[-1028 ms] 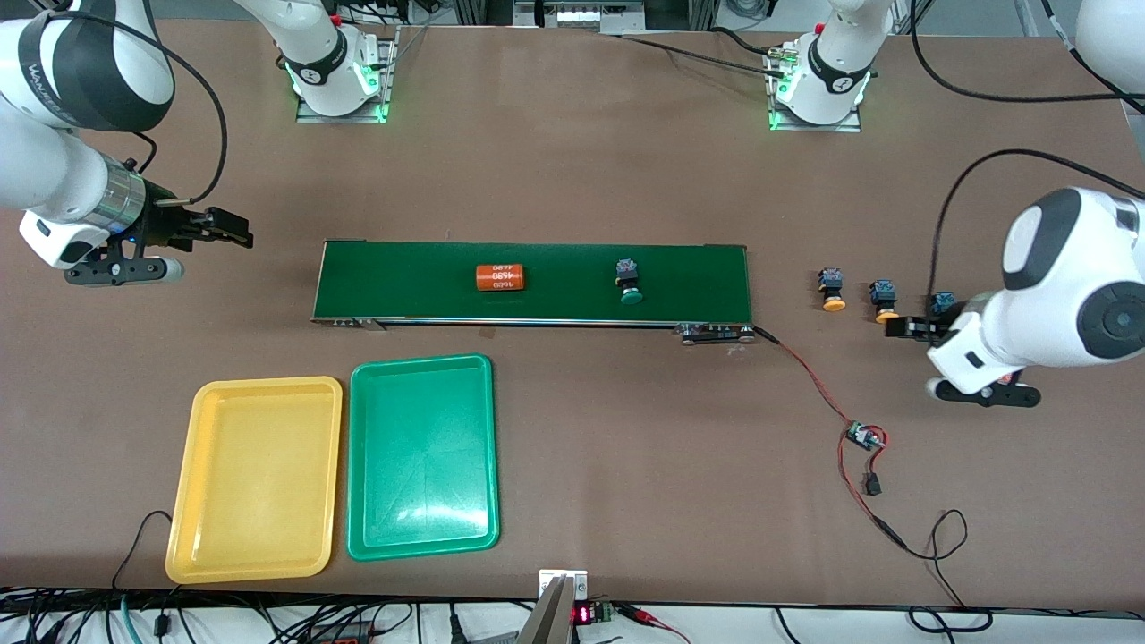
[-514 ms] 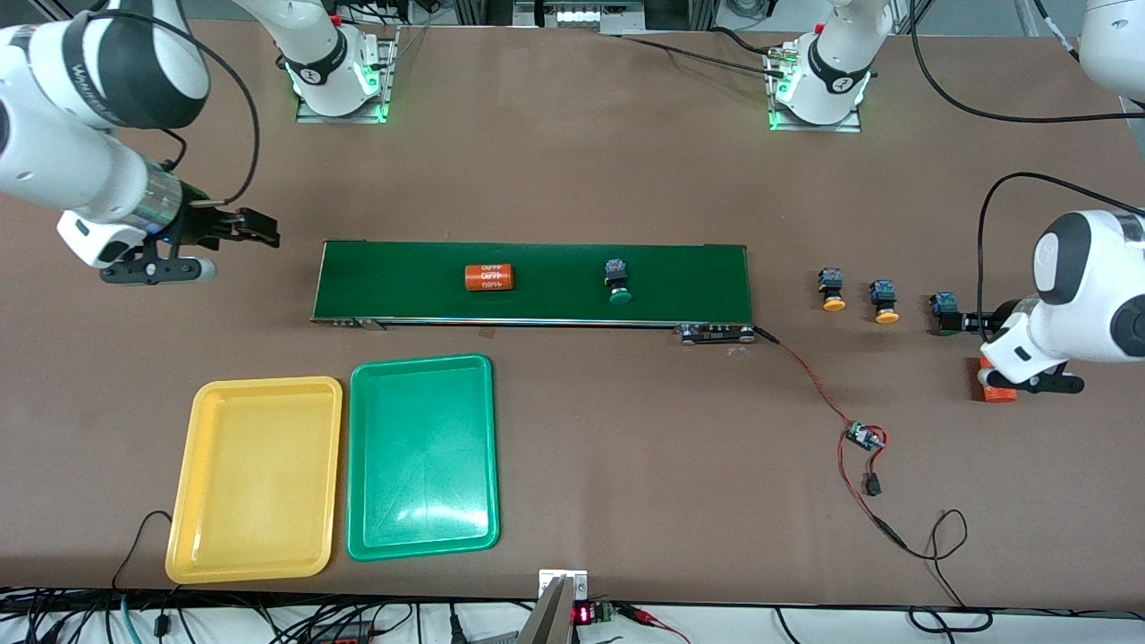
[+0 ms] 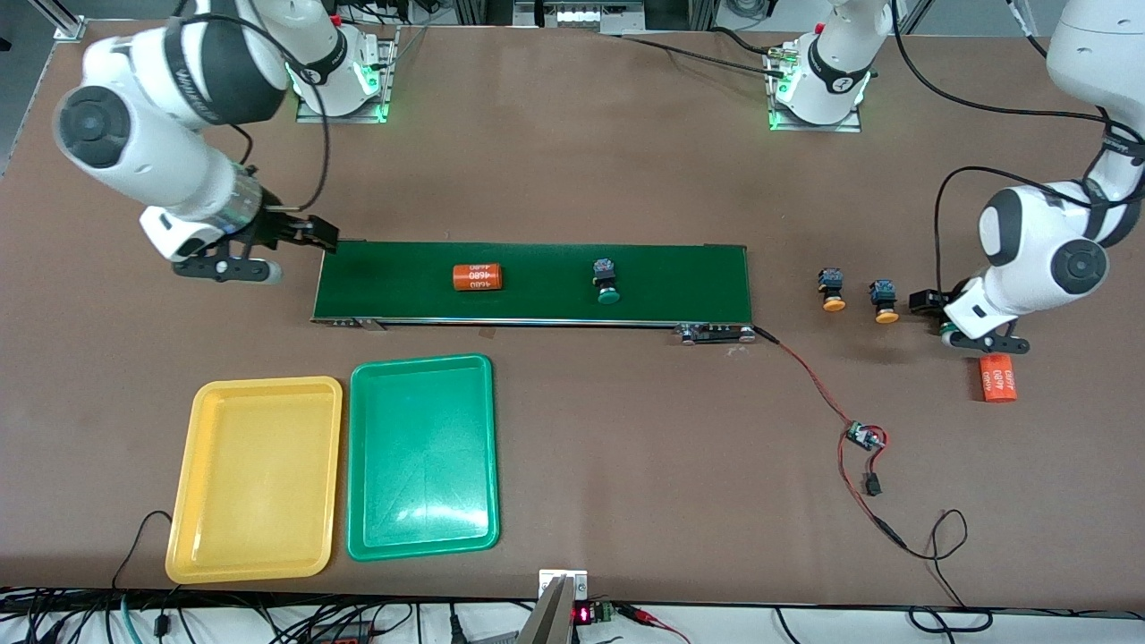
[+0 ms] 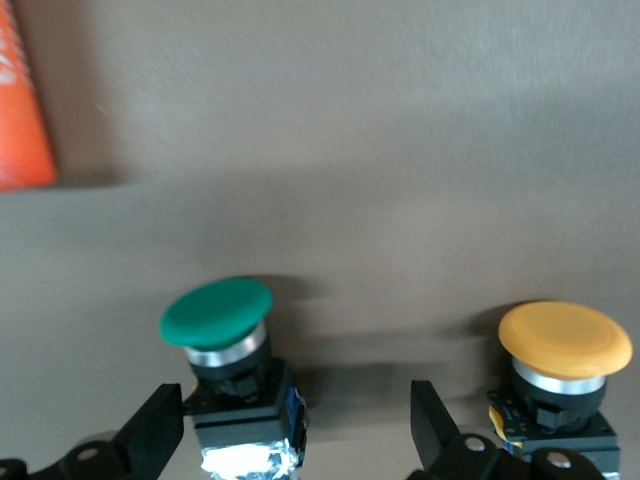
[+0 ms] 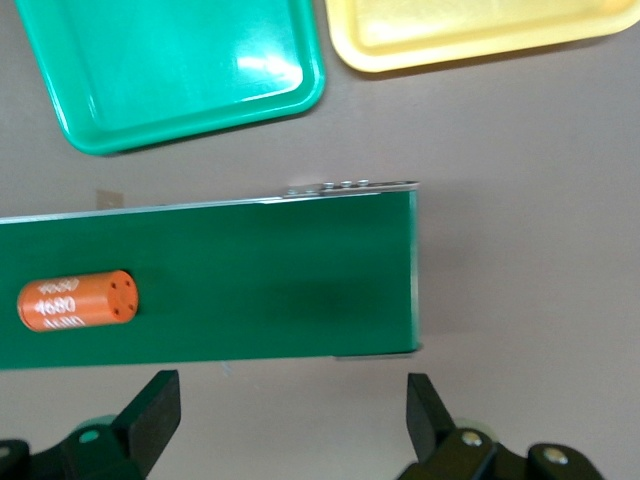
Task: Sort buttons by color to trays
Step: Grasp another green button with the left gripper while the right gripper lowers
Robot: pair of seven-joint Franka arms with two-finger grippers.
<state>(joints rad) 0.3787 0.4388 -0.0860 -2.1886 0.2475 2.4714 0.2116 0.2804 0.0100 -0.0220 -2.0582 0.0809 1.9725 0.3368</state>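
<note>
Four buttons are out. One green-capped button (image 3: 606,281) lies on the conveyor belt (image 3: 680,268), near the belt's middle, with an orange cylinder (image 3: 477,276) on the same belt toward my right arm's end. Two yellow-orange buttons (image 3: 833,290) (image 3: 885,300) stand side by side on the bare bench (image 3: 572,179) just off the belt's end toward my left arm. The second green button (image 4: 228,350) shows in my left wrist view: its boxy body sits between my left fingers (image 4: 155,430), which stand spread to either side of it and clear of its body, with a yellow-orange cap just beside it.

My left jaws (image 3: 928,302) are open, down at the bench beside that row of buttons. A second orange cylinder (image 3: 998,377) lies on the bench near them, nearer the front camera.

My right jaws (image 3: 315,234) are open too and carry nothing; they hang over the belt's end toward my right arm.

The two trays lie side by side on the bench, nearer the front camera than the belt: the green tray (image 3: 358,465) beside the yellow tray (image 3: 183,483), which is toward my right arm's end. Neither has a button in it.
</note>
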